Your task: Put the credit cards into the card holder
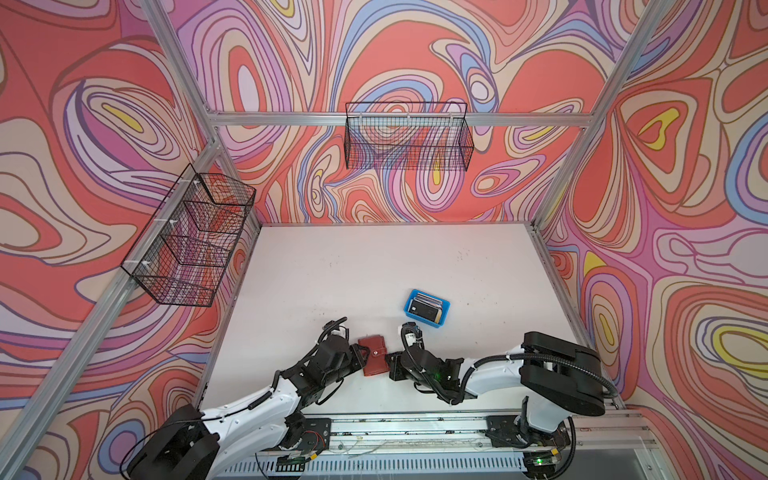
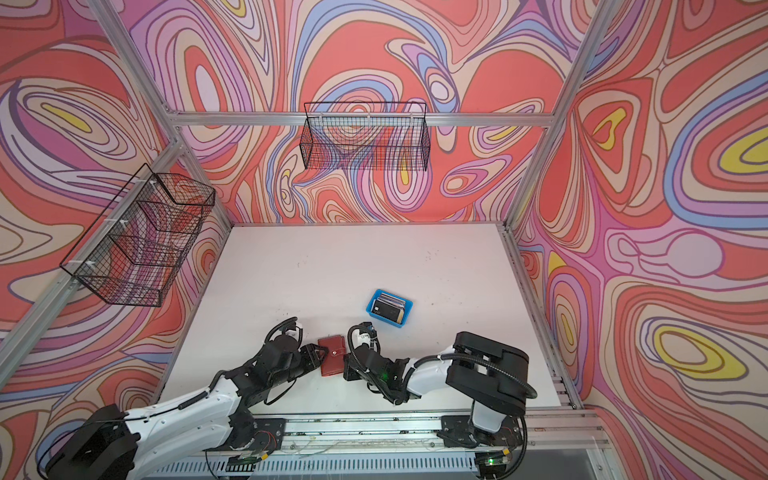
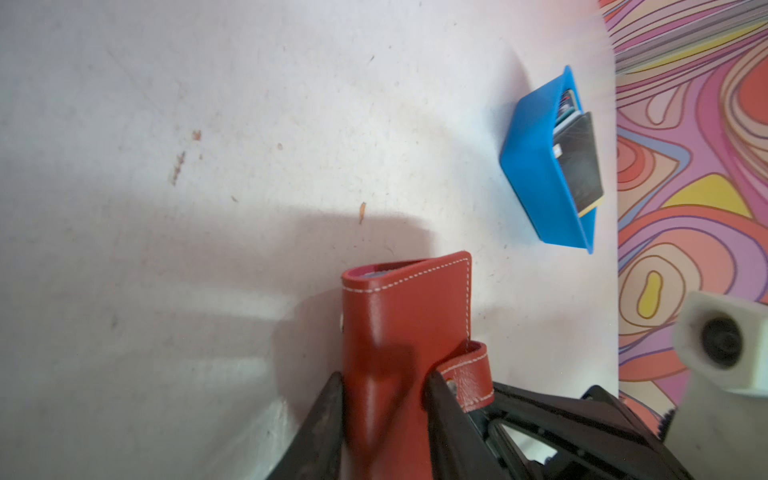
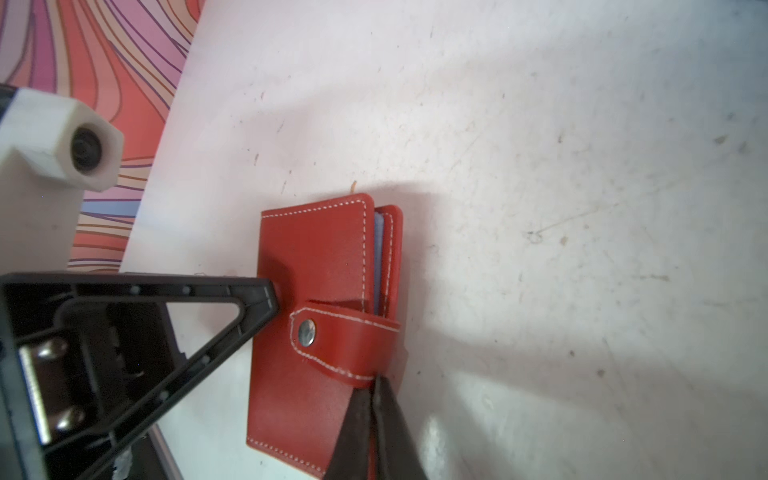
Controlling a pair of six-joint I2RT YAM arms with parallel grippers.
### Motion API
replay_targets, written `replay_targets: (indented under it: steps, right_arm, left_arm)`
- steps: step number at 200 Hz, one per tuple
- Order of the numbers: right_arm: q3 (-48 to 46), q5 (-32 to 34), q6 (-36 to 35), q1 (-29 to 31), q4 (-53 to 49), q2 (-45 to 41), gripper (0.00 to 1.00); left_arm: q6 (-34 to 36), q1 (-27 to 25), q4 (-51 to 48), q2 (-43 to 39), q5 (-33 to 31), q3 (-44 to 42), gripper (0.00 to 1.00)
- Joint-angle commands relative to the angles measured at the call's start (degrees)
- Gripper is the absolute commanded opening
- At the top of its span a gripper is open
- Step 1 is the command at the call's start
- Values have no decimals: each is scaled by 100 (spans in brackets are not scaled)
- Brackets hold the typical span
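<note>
**One holder (image 1: 374,355), one tray (image 1: 406,305), one stack of cards (image 1: 428,311), two grippers**

The holder is closed, tilted up off the table (image 1: 332,270); the cards sit in the tray nearby. The left gripper (image 3: 384,376) is part open astride the holder's spine; I cannot tell whether it grips. The right gripper (image 4: 374,380) is clenched, its tips touching the tab (image 4: 349,332).

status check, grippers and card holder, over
Left gripper astride closed card holder, grip unclear. Right gripper shut at snap tab. Credit cards in blue tray. Nothing in the way.

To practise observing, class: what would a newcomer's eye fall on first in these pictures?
The swirling pink, red and lilac walls all around. Then the red-brown card holder at the front of the table, gripped by the left pincer with the right pincer closed at its snap tab. Behind it, right, credit cards fill a blue tray.
</note>
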Motion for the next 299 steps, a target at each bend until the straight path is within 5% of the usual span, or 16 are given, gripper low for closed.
replay_targets:
  steps: [1,82,103,158,190,214,260,299]
  right_arm:
    - [-375,259,381,50,557,-227,0]
    - [-338,166,614,45,600,-25,0]
    - [15,207,638,48,-142,113,29]
    - [468,307,566,36,-852,506,61]
    - [583,226,595,28,-875,574,54]
    - [623,114,581,33,-775,831,36]
    - [559,-6,798,33,-536,1067,33]
    - [458,67,897,26,-524,1160,26]
  left_arm:
    - [-146,-27,-368,-582,-283,-344,47]
    - [-148,-10,-426,-1899,-349,-979,56]
    - [-119,-14,-324,-1774,-244,-945,56]
    - [-217,-10,229,-576,-125,-831,51]
    - [-134,-10,1036,392,293,-653,44]
    - [-101,-10,1892,1112,541,-637,38]
    - [-97,-7,3190,2198,950,-535,31]
    - [-141,-10,3835,2245,906,-752,26]
